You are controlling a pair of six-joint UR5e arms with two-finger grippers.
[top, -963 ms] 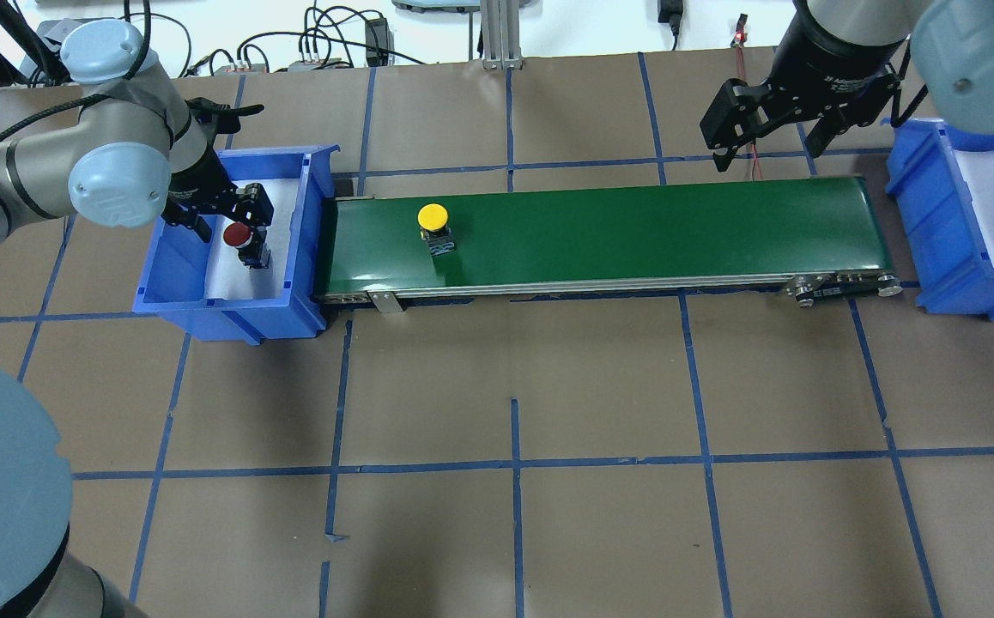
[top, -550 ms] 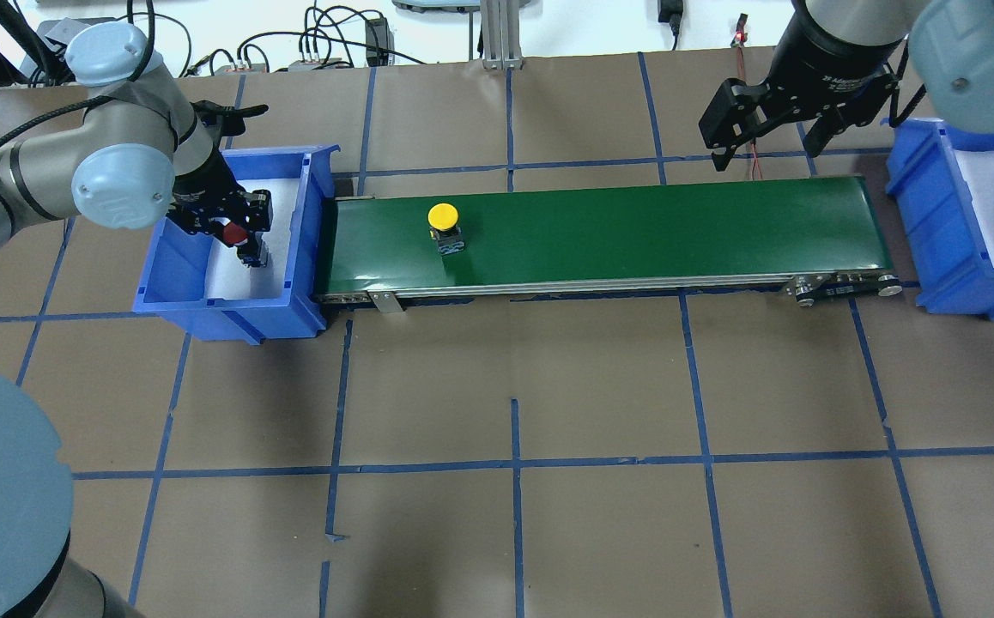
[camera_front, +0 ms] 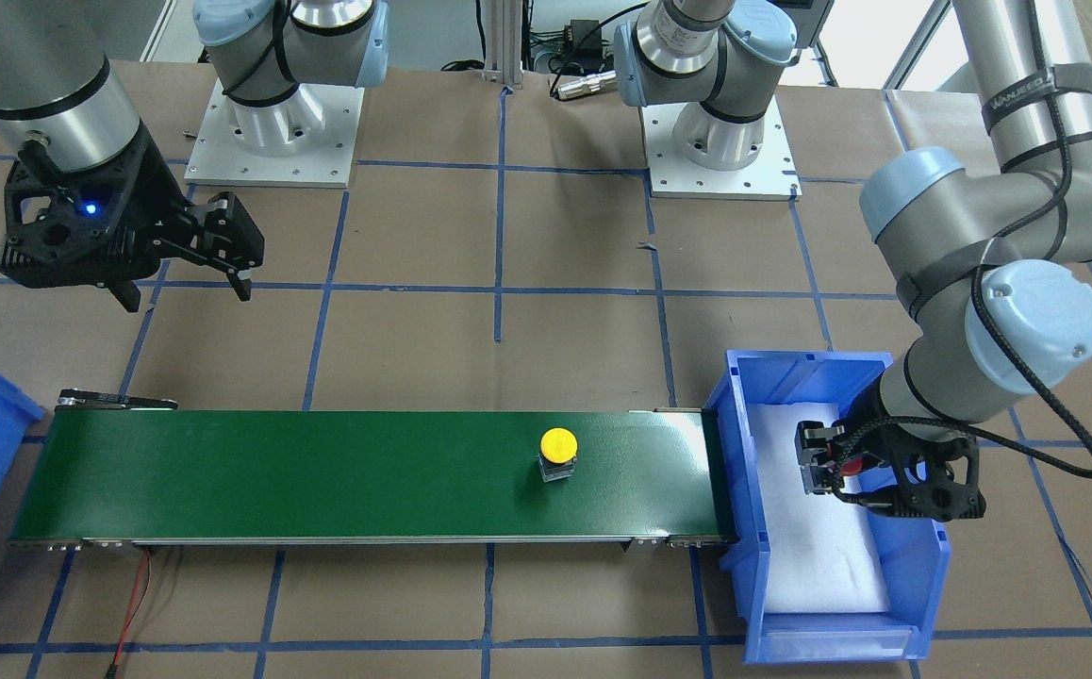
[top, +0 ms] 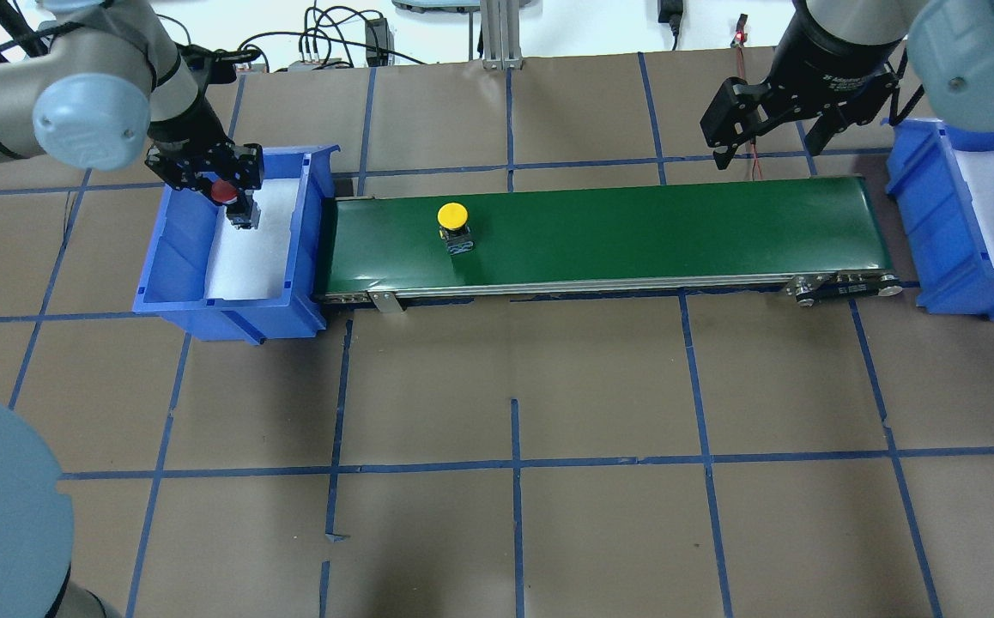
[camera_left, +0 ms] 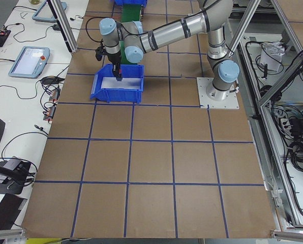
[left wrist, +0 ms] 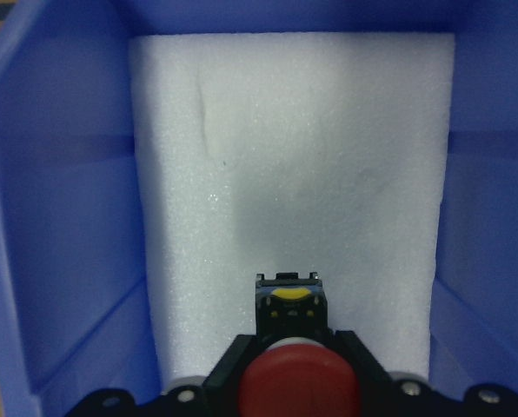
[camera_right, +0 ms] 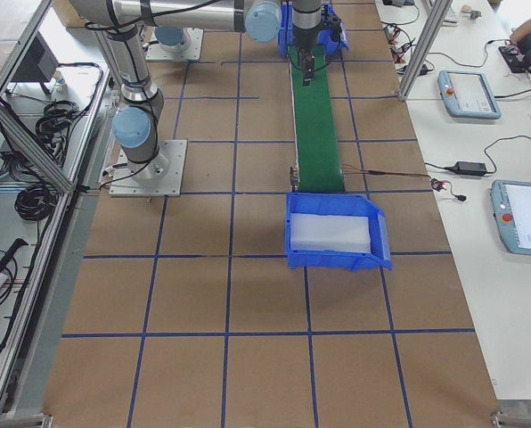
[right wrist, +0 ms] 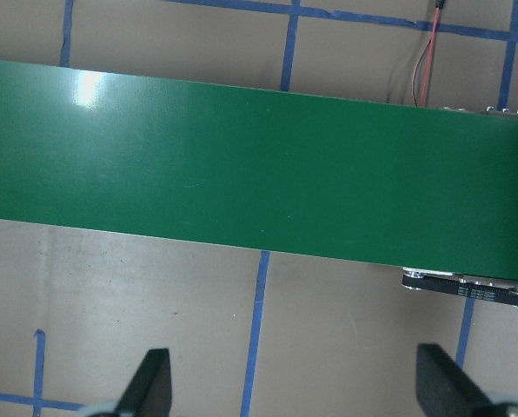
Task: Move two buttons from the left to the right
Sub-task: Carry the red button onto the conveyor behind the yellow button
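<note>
The yellow button stands upright on the green conveyor belt, toward its left end; it also shows in the front view. My left gripper is shut on the red button and holds it above the white foam of the left blue bin. The front view shows the red cap between the fingers. My right gripper is open and empty, hovering behind the belt's right end.
A second blue bin with white foam stands past the belt's right end. A red wire runs behind the belt. Brown paper with blue tape lines covers the table.
My left gripper has risen and moved back in the bin with the red button in it. The yellow button has travelled a little to the right on the belt. The right gripper has stayed put.
</note>
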